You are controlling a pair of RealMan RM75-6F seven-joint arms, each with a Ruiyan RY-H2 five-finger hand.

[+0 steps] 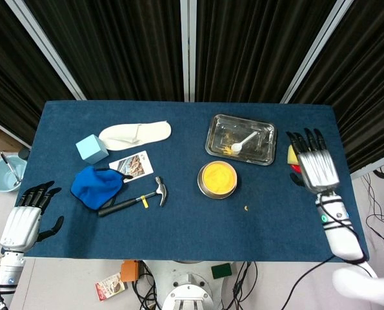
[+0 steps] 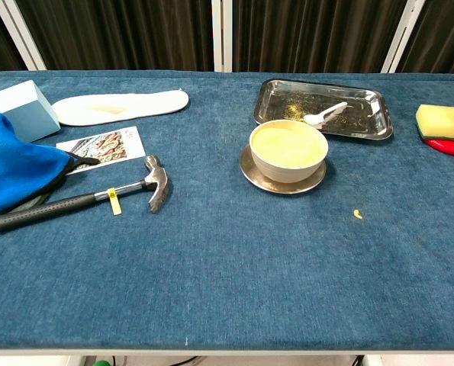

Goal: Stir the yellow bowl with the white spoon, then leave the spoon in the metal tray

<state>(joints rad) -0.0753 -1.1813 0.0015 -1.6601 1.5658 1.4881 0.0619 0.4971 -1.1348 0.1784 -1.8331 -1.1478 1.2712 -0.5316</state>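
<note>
The white spoon (image 1: 243, 141) (image 2: 325, 114) lies inside the metal tray (image 1: 220, 126) (image 2: 280, 101), bowl end toward the front, with no hand on it. The yellow bowl (image 1: 218, 179) (image 2: 288, 149) sits on a saucer just in front of the tray. My right hand (image 1: 315, 165) hangs over the table's right edge, fingers spread and empty, well away from the tray. Over the table's front left corner is my left hand (image 1: 27, 219), fingers apart and empty. The chest view shows neither hand.
A yellow sponge on a red dish (image 2: 445, 122) sits right of the tray, partly behind my right hand in the head view. A hammer (image 1: 135, 199), blue cloth (image 1: 96, 186), photo card (image 1: 131, 165), light blue cube (image 1: 91, 148) and white slipper (image 1: 135, 134) fill the left half. A yellow crumb (image 2: 357, 214) lies near the bowl.
</note>
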